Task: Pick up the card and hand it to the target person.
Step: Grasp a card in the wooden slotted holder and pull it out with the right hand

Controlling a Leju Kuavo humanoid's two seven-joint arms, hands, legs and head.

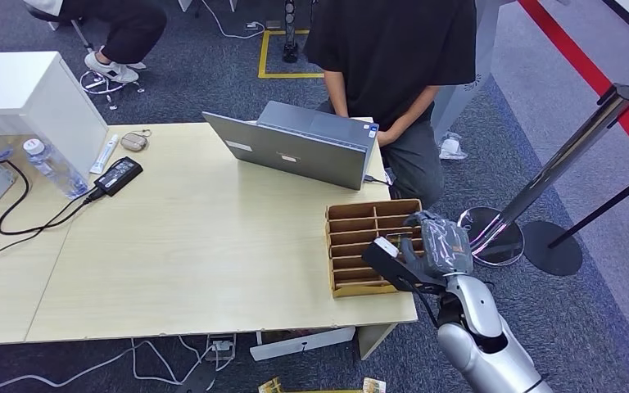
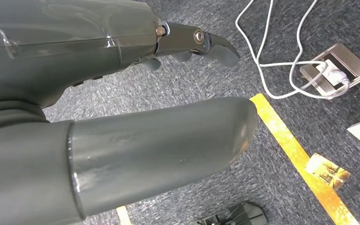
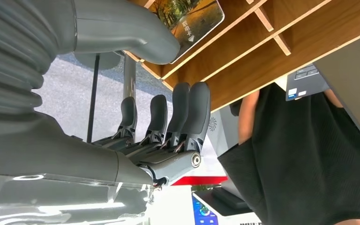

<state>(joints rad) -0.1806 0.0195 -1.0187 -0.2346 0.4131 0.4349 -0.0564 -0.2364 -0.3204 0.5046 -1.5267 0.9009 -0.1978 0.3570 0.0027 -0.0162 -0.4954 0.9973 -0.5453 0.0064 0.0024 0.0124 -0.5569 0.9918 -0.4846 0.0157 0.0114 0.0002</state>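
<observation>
A card (image 1: 386, 246) with an autumn tree picture sticks out of a slot in the wooden slotted box (image 1: 352, 217) at the table's front right corner. My right hand (image 1: 438, 246) hovers over the box's right side. In the right wrist view the thick thumb (image 3: 140, 40) lies right beside the picture card (image 3: 187, 18). The darker fingers (image 3: 187, 112) stand straight and apart from the thumb, with their tips near the edge of the box's slotted top. The card is not between thumb and fingers. My left hand (image 2: 122, 150) hangs over the carpet and holds nothing. A person in a black shirt (image 1: 393, 49) stands behind the table.
A grey laptop (image 1: 303, 147) stands open in front of the person. A power adapter (image 1: 119, 174), water bottle (image 1: 49, 168) and white box (image 1: 33, 94) sit at the table's left. A barrier post (image 1: 557, 172) rises to the right. Another card (image 2: 327, 171) lies on the floor by a yellow tape line.
</observation>
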